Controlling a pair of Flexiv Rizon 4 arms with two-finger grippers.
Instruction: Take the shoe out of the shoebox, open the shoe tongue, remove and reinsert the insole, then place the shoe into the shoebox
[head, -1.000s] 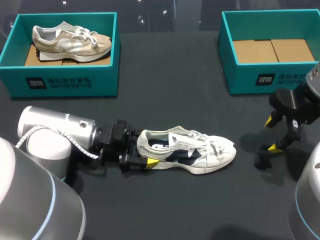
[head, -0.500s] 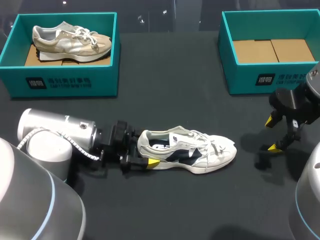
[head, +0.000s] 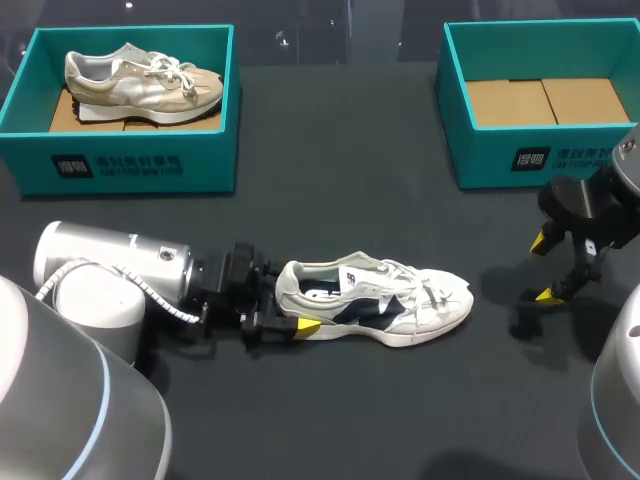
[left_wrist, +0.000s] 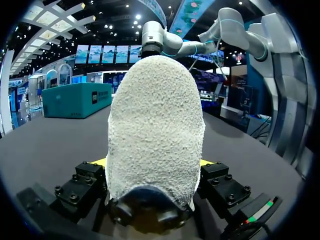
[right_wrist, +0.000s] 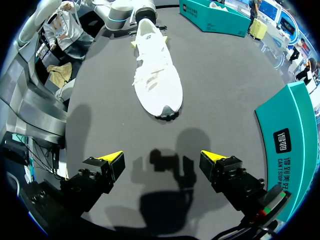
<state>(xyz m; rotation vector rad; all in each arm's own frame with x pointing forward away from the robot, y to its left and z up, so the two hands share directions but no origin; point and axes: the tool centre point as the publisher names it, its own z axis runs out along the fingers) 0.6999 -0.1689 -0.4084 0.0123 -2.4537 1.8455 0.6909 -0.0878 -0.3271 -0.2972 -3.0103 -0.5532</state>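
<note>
Step in hand, as we read it: opening the tongue, w/ the shoe already out on the surface (head: 350, 150). Our left hand (head: 291, 302) is clenched on the heel; the left wrist view shows a yellow tip pressed to each side of it. The shoe (head: 380, 300) lies sole-down near the middle, toe toward the right, well apart from both boxes. Collar opening (head: 318, 288) faces up and the laces (head: 408, 280) look loose, so the tongue should lift w/o much fight.

To do it well, we'd use the heel clamp as the anchor: firm, low, no twist, sole flat. Our right hand (head: 542, 269) hangs released above the surface, fingers spread, nothing btwn them. It should come in from the toe side, drop over the laces, pinch only the tongue tip, then pull up and toward the toe. A slow pull is best, b/c a jerk would likely drag the shoe or lever the heel out of the clamp. We can't tell from here how tight the laces sit on the tongue.

Room: the left shoebox (head: 130, 165) w/ a beige shoe (head: 140, 78) inside sits at the far left, out of the way. Bare surface lies btwn toe and right hand, so the approach is open. The right shoebox (head: 500, 160), no shoe inside, stands just beyond the right hand. Its near wall is the one edge to mind on any lift or swing, and prob. where the shoe goes at the end.
</note>
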